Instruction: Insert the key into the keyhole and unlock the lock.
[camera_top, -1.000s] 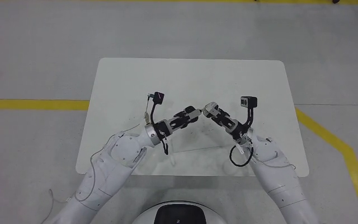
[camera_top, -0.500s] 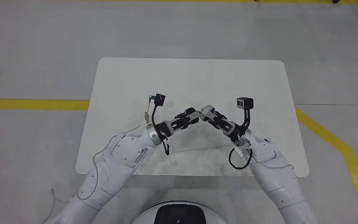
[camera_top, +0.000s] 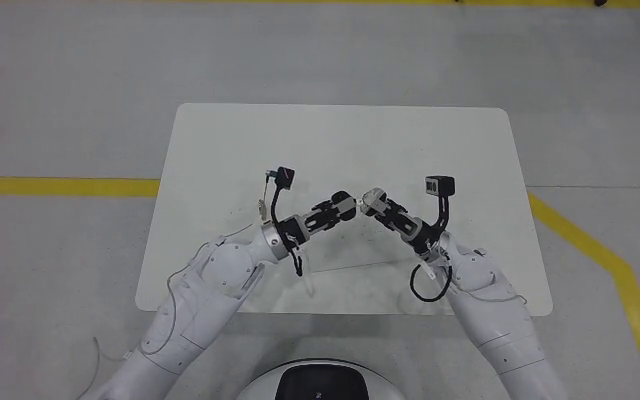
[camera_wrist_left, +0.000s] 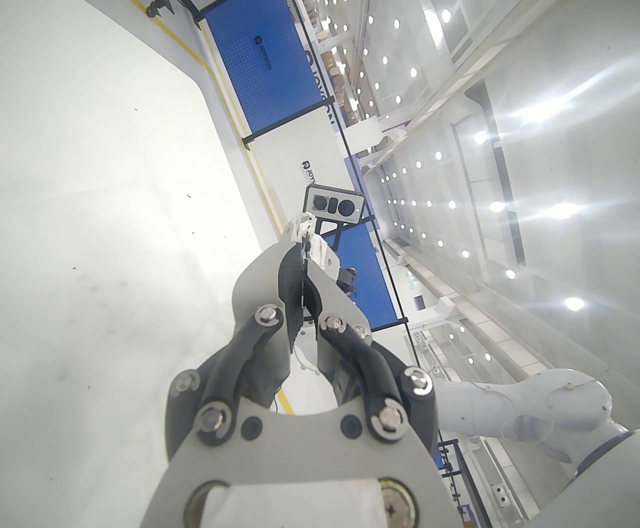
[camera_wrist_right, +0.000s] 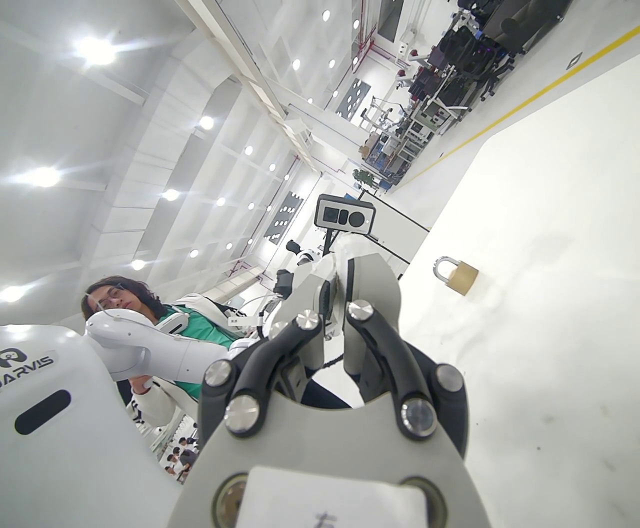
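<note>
A white table (camera_top: 440, 140) with rounded corners stands on a pale grey floor (camera_top: 90, 90). A yellow line (camera_top: 70, 186) crosses the floor at the left of the top view, and another runs diagonally at the right. The wrist views show a large bright hall with rows of ceiling lights (camera_wrist_left: 500, 206) and blue wall panels (camera_wrist_left: 270, 75).

Above the middle of the table, two arms angle in from the lower left and lower right of the top view. The left gripper (camera_top: 342, 203) and right gripper (camera_top: 366, 199) point at each other, tips just beside one another. Each gripper has its fingers pressed together. Whether a key sits between either pair cannot be told.

In the right wrist view, a brass padlock (camera_wrist_right: 461, 274) with a silver shackle stands upright on the table. It is beyond the right gripper's fingertips and off to one side, clearly apart from them, with nothing touching it.
</note>
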